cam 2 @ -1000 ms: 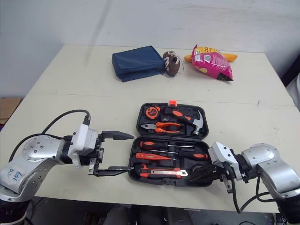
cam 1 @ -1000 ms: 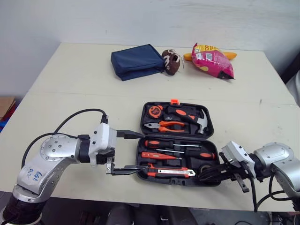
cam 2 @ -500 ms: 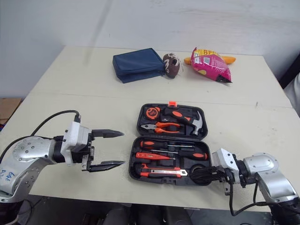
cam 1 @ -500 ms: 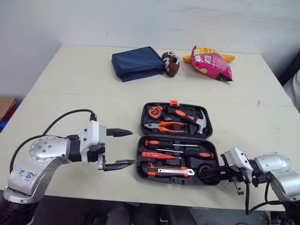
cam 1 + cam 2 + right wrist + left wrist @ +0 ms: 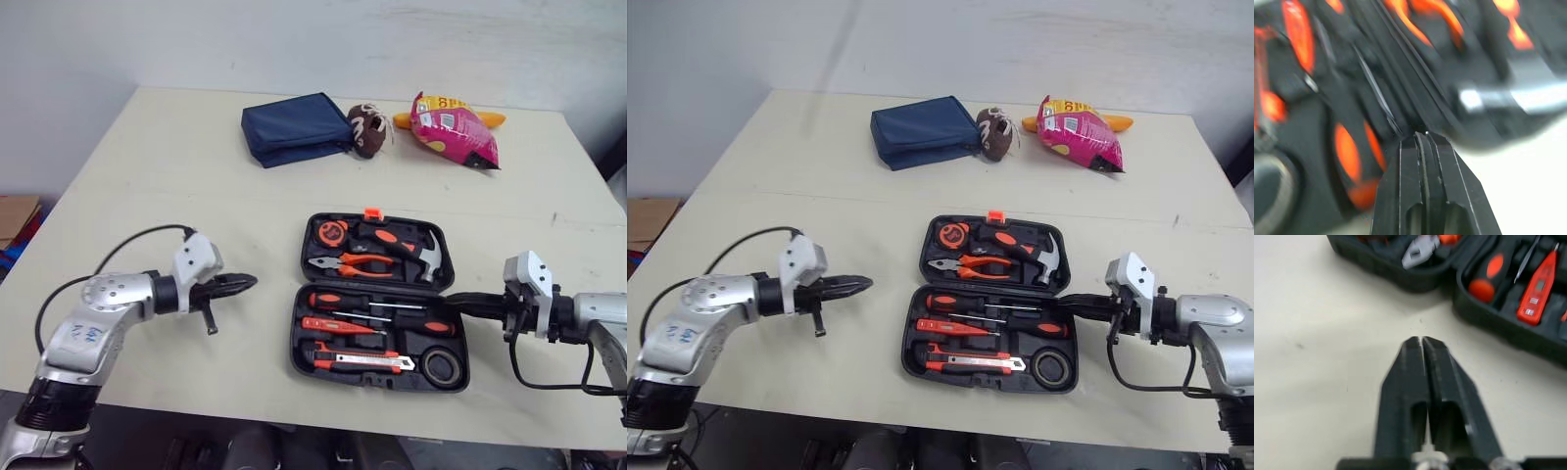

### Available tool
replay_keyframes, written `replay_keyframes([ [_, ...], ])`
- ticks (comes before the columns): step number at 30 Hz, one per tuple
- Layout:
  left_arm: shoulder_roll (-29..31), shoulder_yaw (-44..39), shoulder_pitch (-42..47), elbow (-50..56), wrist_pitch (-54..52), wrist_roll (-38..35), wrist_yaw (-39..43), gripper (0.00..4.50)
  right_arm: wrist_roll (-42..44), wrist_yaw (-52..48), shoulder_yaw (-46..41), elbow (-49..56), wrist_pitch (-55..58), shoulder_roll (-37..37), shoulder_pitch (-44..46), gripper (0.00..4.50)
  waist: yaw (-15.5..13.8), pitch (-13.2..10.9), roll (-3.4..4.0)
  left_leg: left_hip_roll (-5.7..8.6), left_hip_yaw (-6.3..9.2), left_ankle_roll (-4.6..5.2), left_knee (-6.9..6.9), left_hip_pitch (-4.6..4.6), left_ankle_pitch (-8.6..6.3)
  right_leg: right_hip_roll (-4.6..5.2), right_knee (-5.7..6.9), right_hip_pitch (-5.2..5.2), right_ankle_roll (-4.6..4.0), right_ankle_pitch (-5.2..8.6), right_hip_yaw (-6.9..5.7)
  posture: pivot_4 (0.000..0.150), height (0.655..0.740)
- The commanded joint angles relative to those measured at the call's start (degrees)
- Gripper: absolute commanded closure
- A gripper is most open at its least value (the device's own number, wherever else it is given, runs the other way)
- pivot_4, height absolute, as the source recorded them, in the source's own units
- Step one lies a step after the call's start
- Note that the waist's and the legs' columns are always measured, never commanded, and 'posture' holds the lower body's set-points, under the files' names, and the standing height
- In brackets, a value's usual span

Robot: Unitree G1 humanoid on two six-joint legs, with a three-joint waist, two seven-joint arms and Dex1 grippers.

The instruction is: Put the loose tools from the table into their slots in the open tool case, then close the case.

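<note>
Cannot identify brown lump point(image 5: 369, 130) at table's point(image 5: 176, 196) 12 o'clock: too small. See just 2 ends of yellow thing point(image 5: 493, 118) behind pink bag point(image 5: 453, 132) at 1 o'clock. Cannot name smeared tools point(image 5: 1349, 147) in case point(image 5: 1400, 49) from right wrist view.

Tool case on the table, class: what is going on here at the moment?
The open tool case sits on the table with tools such as the hammer and pliers in their slots. The left jaws, shut, hang over the table left of the case, apart from it. The right jaws, also shut, point at the case's right edge near the hinge. The case is not yet closed.
</note>
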State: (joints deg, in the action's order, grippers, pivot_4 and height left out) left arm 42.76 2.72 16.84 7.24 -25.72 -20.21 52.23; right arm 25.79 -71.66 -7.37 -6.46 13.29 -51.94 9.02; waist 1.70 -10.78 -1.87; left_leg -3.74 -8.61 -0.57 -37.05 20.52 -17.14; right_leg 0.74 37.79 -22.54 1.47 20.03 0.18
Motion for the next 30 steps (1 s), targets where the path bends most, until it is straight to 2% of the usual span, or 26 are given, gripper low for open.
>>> replay_keyframes([
  [1, -1.7, 2.5, 3.4, -1.6, 1.4, 1.8, 1.0, 4.45, -2.4, 1.1, -1.0, -3.2, -2.4, -0.1, 1.4, 4.5, 0.1, 0.0, 0.0, -0.01, 0.0, 0.0, -0.02, 0.02, 0.0, -0.02, 0.0, -0.01, 0.01, 0.0, 0.0, 0.15, 0.74],
  [7, -7.2, 7.3, 8.9, -6.4, 3.0, 5.9, 0.6, 4.45, -5.4, 2.6, 0.7, -6.4, -2.9, 1.1, 3.4, 4.5, 0.1, 0.0, 0.02, -0.03, -0.03, -0.08, -0.04, -0.01, 0.05, -0.06, 0.09, -0.03, 0.02, -0.01, 0.02, 0.15, 0.74],
  [15, -10.3, 9.1, 10.5, -9.1, 3.0, 7.9, 0.7, 4.45, -8.6, 3.2, 4.2, -7.0, -3.1, 3.1, 5.0, 4.5, 0.5, 0.0, 0.04, -0.09, -0.04, -0.23, -0.03, -0.02, 0.14, -0.14, 0.18, -0.07, 0.02, -0.01, 0.05, 0.15, 0.74],
  [23, -15.1, 6.6, 12.0, -12.9, 4.7, 8.5, -3.5, 4.45, -10.0, 4.6, 6.4, -6.3, -4.1, 8.5, 8.7, 4.5, 1.2, 0.0, 0.04, -0.08, -0.03, -0.31, -0.08, -0.09, 0.26, -0.14, 0.35, -0.04, 0.04, -0.03, 0.06, 0.15, 0.74],
  [30, -14.6, 5.5, 12.2, -15.3, 6.2, 10.8, -5.4, 4.45, -12.7, 7.0, 6.8, -9.4, -6.2, 11.0, 11.6, 4.5, 2.0, 0.0, 0.03, -0.09, -0.03, -0.38, -0.08, -0.16, 0.31, -0.16, 0.47, -0.04, 0.04, -0.03, 0.08, 0.15, 0.74],
])
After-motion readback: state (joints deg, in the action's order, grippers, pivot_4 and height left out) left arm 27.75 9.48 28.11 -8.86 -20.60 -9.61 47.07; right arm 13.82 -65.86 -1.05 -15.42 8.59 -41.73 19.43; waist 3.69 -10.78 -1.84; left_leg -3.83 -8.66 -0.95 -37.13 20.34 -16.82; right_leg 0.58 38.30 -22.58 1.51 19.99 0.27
